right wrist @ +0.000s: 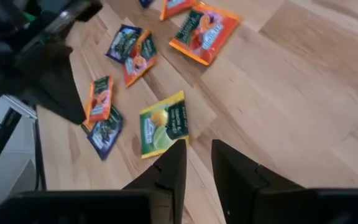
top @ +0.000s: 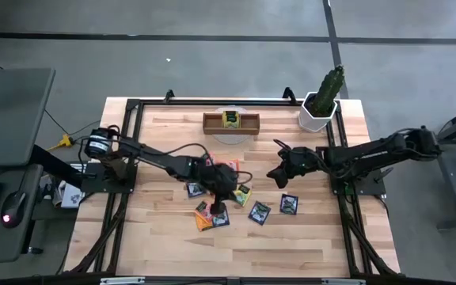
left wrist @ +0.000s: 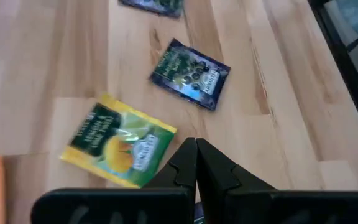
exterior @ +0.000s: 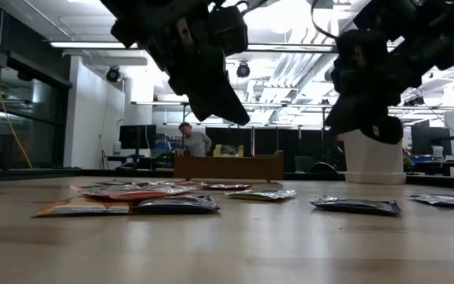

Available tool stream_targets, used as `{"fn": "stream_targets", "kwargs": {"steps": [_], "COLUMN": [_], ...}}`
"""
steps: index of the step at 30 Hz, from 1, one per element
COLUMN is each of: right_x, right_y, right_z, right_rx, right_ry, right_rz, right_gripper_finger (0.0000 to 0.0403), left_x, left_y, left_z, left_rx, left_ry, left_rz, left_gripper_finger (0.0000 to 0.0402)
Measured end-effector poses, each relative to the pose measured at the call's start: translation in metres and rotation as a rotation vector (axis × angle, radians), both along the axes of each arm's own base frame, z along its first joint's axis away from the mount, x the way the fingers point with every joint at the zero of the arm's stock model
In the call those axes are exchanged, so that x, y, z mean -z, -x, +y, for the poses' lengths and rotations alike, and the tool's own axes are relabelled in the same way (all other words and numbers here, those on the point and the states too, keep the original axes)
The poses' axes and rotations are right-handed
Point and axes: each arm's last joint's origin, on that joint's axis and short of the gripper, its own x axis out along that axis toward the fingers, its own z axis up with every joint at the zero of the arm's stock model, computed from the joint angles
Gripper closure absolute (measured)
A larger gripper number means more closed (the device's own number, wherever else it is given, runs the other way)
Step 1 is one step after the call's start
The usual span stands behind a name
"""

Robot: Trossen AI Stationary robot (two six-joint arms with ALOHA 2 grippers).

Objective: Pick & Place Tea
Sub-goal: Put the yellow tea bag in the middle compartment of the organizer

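- Across the counter [top: 307, 237] middle, most tea sachets [top: 259, 211] are lying loose: orange, yellow-green and dark ones, scattered and partly overlapping.
- At the far edge, the tray [top: 231, 123] is holding what looks like one yellow-green sachet [top: 229, 119] in its middle compartment, so I judge the job as barely started, with nearly everything left to move.
- Over the pile, the left pincer [left wrist: 196, 163] is hanging with its fingers pressed together and nothing between them; a yellow-green sachet [left wrist: 118, 139] and a dark one [left wrist: 190, 73] are lying just beyond its tips.
- Right of the pile, the right pincer [right wrist: 197, 163] is hovering above the wood, slightly parted and gripping nothing, tips near the same yellow-green sachet [right wrist: 163, 123].
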Motion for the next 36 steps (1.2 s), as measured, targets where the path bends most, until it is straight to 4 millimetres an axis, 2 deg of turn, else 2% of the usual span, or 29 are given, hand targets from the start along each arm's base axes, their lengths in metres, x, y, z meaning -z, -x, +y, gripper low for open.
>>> {"fn": "stream_targets", "kwargs": {"steps": [3,8,11,14,16,20,24,28,36], "right_x": [0.001,-0.002,0.002,0.011,0.017,0.025,0.027,0.023,0.029], "right_y": [-0.002,-0.012,-0.017,-0.022,-0.025,-0.033,-0.043,-0.056,-0.067], "right_z": [0.000,0.000,0.000,0.000,0.000,0.001,0.002,0.003,0.003], "right_rx": [0.005,0.025,0.046,0.057,0.059,0.028,-0.009,-0.046,-0.054], "right_ry": [-0.009,-0.016,-0.039,-0.069,-0.082,-0.112,-0.114,-0.093,-0.088], "right_rz": [0.009,0.005,0.037,0.083,0.111,0.150,0.164,0.152,0.189], "right_gripper_finger": [0.0338,0.0340,0.0338,0.0331,0.0324,0.0300,0.0272,0.0245,0.0218], "left_x": [0.013,0.021,0.033,0.034,0.034,0.045,0.044,0.062,0.081], "left_y": [-0.003,-0.011,-0.014,-0.014,-0.015,-0.015,-0.017,-0.018,-0.022], "left_z": [-0.002,-0.004,-0.004,-0.005,-0.005,-0.002,-0.001,-0.001,-0.002], "left_rx": [-0.026,-0.038,-0.049,-0.041,-0.051,-0.113,-0.112,-0.129,-0.132], "left_ry": [0.013,0.051,0.074,0.092,0.091,0.082,0.089,0.071,0.098], "left_rz": [0.034,0.004,0.032,0.036,0.035,0.084,0.062,0.116,0.152], "left_gripper_finger": [0.0401,0.0401,0.0401,0.0401,0.0401,0.0401,0.0401,0.0401,0.0402]}}
